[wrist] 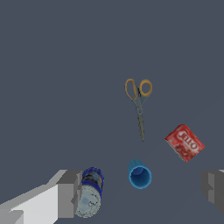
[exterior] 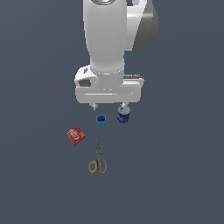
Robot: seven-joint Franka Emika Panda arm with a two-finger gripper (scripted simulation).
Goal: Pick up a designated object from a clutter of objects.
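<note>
Claw [exterior: 108, 106] is hanging with fingers apart, gripping nothing, over the cup [exterior: 101, 120] and can [exterior: 123, 115]. In the wrist view, one finger [wrist: 68, 192] is sitting just beside the can [wrist: 89, 197]. Scissors [exterior: 97, 156] are lying flat nearer than the cup, blades pointing at it, untouched. Red packet [exterior: 75, 135] is lying at the exterior view's left.

Flat grey floor [exterior: 183, 175] bearing scissors [exterior: 97, 157], blue cup [exterior: 101, 120], labelled can [exterior: 123, 115], red packet [exterior: 76, 135].
</note>
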